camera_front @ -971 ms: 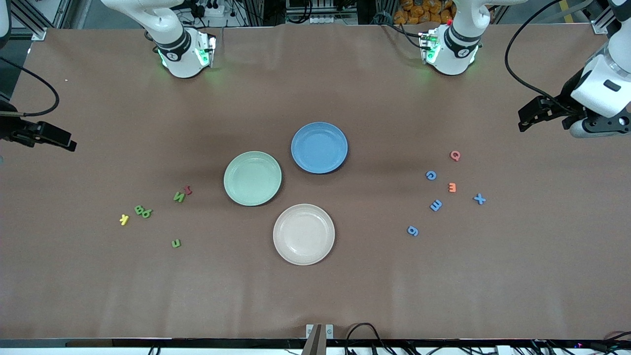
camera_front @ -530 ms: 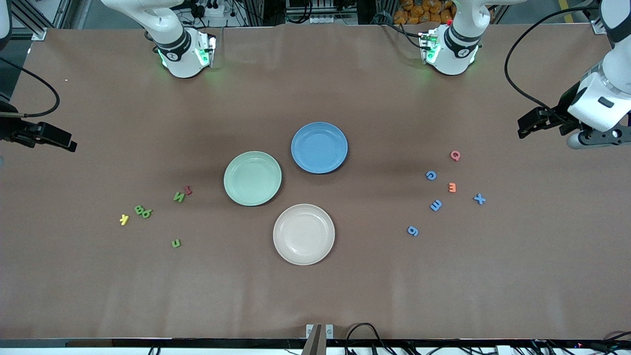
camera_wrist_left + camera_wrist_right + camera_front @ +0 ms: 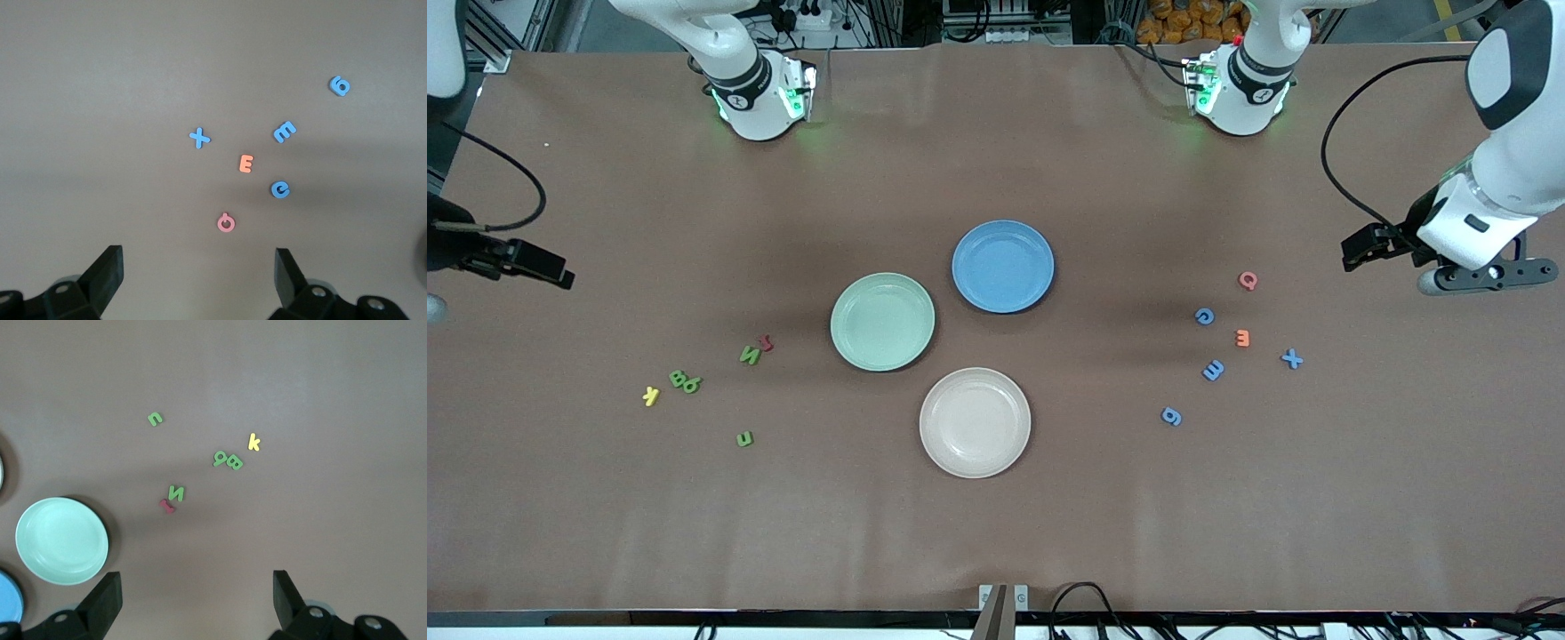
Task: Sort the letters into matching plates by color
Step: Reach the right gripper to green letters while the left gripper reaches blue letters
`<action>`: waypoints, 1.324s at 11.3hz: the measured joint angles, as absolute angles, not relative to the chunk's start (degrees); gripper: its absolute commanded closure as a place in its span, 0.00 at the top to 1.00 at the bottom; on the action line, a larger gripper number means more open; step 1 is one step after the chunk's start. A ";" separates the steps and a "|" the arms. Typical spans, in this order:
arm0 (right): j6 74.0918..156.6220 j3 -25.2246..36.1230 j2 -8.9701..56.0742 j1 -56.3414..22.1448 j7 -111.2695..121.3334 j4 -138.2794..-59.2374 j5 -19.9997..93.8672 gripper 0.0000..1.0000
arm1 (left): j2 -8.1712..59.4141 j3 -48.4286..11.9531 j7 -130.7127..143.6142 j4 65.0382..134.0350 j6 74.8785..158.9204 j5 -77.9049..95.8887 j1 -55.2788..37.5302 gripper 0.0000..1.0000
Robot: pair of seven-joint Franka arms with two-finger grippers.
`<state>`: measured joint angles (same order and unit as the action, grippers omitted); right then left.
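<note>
Both arms have drifted inward since the earlier frames, the left gripper (image 3: pixel 1383 249) coming lower and closer to the blue letters, the right gripper (image 3: pixel 538 267) edging a little toward the green ones; nothing on the table has shifted. From the front, the left gripper hangs over bare table toward the left arm's end, with the blue letters (image 3: pixel 1213 369) scattered between it and the plates, mixed with a pink Q (image 3: pixel 1248 281) and an orange E (image 3: pixel 1242 338). The green letters (image 3: pixel 685 382) lie toward the right arm's end, so each arm is plainly nearer its own colour. The blue plate (image 3: pixel 960 267) and mint green plate (image 3: pixel 840 320) sit mid-table, both bare, the beige plate (image 3: pixel 929 418) nearer the camera. In the left wrist view the fingers (image 3: pixel 107 273) stand wide apart and hold nothing; the pink letter lies closest ahead, the blue c (image 3: pixel 281 191) just past it, so the reach likely has to pass the pink one. In the right wrist view the fingers (image 3: pixel 107 597) are likewise spread and empty, the green N (image 3: pixel 177 493) nearest, touching a red letter (image 3: pixel 166 507).
</note>
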<state>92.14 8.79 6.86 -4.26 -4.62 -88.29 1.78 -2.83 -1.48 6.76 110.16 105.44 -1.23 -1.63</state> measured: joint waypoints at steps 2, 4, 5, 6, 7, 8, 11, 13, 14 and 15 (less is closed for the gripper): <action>97.56 8.49 7.31 -4.33 -7.23 -91.91 1.80 1.00 | -2.75 -1.49 6.75 112.70 108.56 -1.23 -1.63 1.00; 102.30 7.58 7.74 -4.47 -10.48 -95.55 1.80 1.00 | -2.69 -1.49 6.75 115.86 112.00 -1.23 -1.63 1.00; 104.00 7.13 8.05 -4.60 -12.15 -96.90 1.80 1.00 | -2.69 -1.50 6.75 117.22 113.41 -1.23 -1.55 1.00; 105.54 6.92 8.49 -4.77 -13.64 -98.05 1.80 1.00 | -2.68 -1.50 6.75 118.60 114.99 -1.24 -1.36 1.00; 107.04 6.84 9.14 -4.81 -15.11 -98.98 1.80 1.00 | -2.68 -1.50 6.75 120.20 116.92 -1.24 -1.15 1.00; 108.25 6.85 10.01 -4.81 -16.68 -99.59 2.08 1.00 | -2.67 -1.49 6.75 121.88 118.92 -1.24 -1.02 1.00; 111.10 6.83 12.80 -4.81 -22.29 -100.22 4.48 1.00 | -2.62 -1.50 6.75 125.76 124.01 -1.25 -0.58 1.00; 113.02 6.83 14.88 -4.81 -26.59 -100.41 4.68 1.00 | -2.22 -1.49 6.64 127.29 127.01 -1.25 0.29 0.95; 115.49 6.80 16.15 -4.94 -28.58 -101.14 5.05 1.00 | -1.68 -1.50 6.60 127.71 128.13 -1.25 0.42 0.76; 119.75 6.75 17.35 -5.28 -29.93 -102.96 5.62 1.00 | -0.94 -1.51 6.60 127.97 129.00 -1.25 0.42 0.70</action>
